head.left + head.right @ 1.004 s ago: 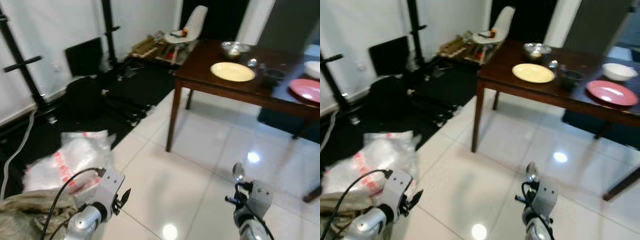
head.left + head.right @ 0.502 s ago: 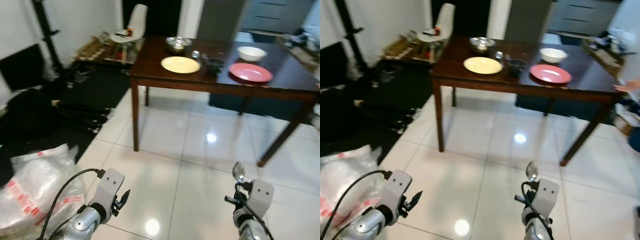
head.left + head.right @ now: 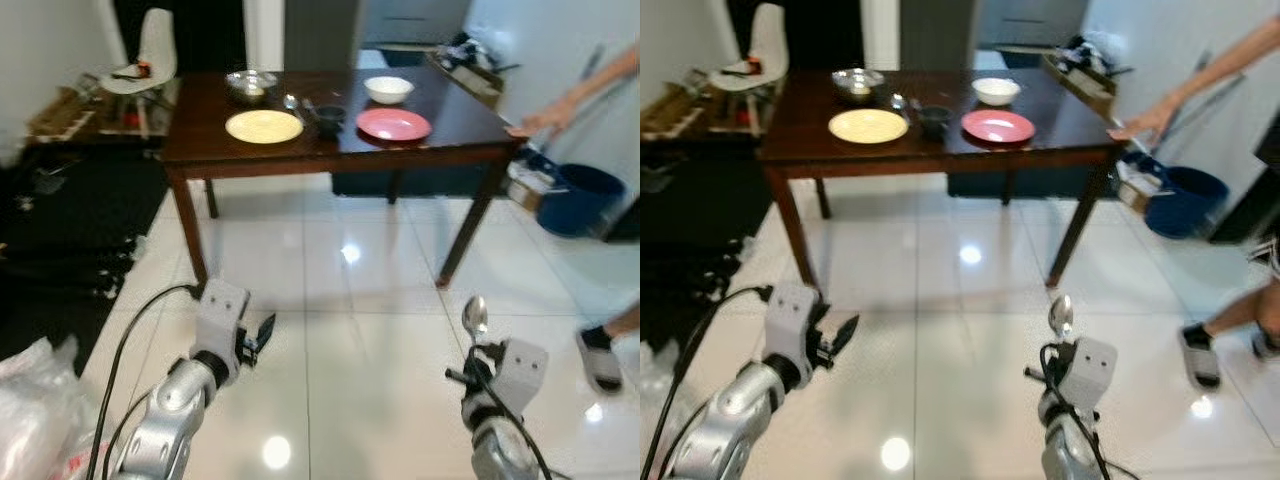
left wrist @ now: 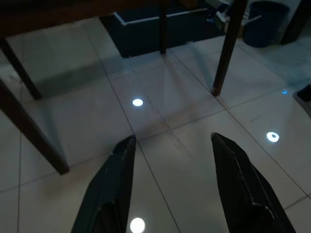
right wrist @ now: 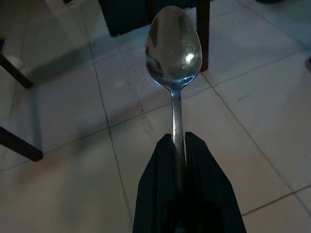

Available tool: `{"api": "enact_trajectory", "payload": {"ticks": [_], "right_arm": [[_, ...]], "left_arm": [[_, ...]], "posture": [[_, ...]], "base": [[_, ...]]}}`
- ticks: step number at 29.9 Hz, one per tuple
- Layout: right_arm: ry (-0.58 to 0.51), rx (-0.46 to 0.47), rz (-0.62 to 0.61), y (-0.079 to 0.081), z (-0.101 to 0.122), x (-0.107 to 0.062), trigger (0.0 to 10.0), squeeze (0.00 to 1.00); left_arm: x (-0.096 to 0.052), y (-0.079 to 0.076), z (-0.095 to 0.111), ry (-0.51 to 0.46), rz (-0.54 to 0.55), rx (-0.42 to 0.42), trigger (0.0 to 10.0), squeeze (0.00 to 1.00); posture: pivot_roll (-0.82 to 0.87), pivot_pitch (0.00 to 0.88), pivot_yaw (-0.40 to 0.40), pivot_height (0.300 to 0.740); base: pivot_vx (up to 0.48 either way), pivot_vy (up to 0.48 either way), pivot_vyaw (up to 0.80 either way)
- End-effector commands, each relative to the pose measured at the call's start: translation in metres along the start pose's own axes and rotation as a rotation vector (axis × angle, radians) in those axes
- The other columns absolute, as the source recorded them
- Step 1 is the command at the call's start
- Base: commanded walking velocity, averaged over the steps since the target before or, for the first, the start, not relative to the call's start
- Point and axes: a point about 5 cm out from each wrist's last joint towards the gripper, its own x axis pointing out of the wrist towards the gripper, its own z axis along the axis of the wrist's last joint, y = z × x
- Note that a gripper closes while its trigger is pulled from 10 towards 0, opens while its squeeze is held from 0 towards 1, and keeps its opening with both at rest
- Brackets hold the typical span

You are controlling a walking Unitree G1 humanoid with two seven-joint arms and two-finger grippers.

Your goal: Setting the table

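Well ahead across the floor [image 3: 330, 330] in the head view, the tabletop [image 3: 460, 110] carries plates and bowls; the right gripper [image 3: 476, 352] points its spoon [image 3: 474, 316] upright toward it. Left wrist view: the left gripper [image 4: 170, 145] gapes empty. Right wrist view: fingers [image 5: 199, 170] clamp the spoon's handle.

Two plates [image 3: 264, 126] [image 3: 394, 124] lie side by side on the table [image 3: 440, 132] ahead.

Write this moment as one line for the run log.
right end effector: shut on spoon | left end effector: open, empty | table: ahead
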Motion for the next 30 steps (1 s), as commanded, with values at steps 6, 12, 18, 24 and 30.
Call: {"api": "enact_trajectory", "payload": {"ticks": [6,12,18,24,30], "right_arm": [[-0.065,0.021,0.014,0.008,0.022,0.004,10.0,0.00],[-0.156,0.037,0.055,0.022,0.052,0.004,10.0,0.00],[-0.233,0.052,0.084,0.031,0.079,0.004,10.0,0.00],[-0.280,0.038,0.152,0.044,0.095,0.002,10.0,0.00],[-0.323,0.055,0.255,0.061,0.108,-0.005,10.0,0.00]], "left_arm": [[0.006,-0.013,0.032,-0.101,-0.051,0.013,10.0,0.00],[0.010,-0.018,0.059,-0.183,-0.058,0.010,10.0,0.00],[0.013,-0.022,0.070,-0.212,-0.071,-0.005,10.0,0.00],[0.015,-0.023,0.071,-0.212,-0.046,0.017,10.0,0.00],[0.018,-0.019,0.070,-0.212,0.050,0.071,10.0,0.00]], "posture": [[-0.05,0.000,0.069,0.740],[-0.06,0.000,0.068,0.740],[-0.08,0.000,0.070,0.740],[-0.08,0.000,0.072,0.740],[-0.08,0.000,0.072,0.740]], "base": [[0.000,0.000,-0.76],[0.000,0.000,-0.76],[0.000,0.000,-0.76],[0.000,0.000,-0.71],[0.385,0.000,0.00]]}}
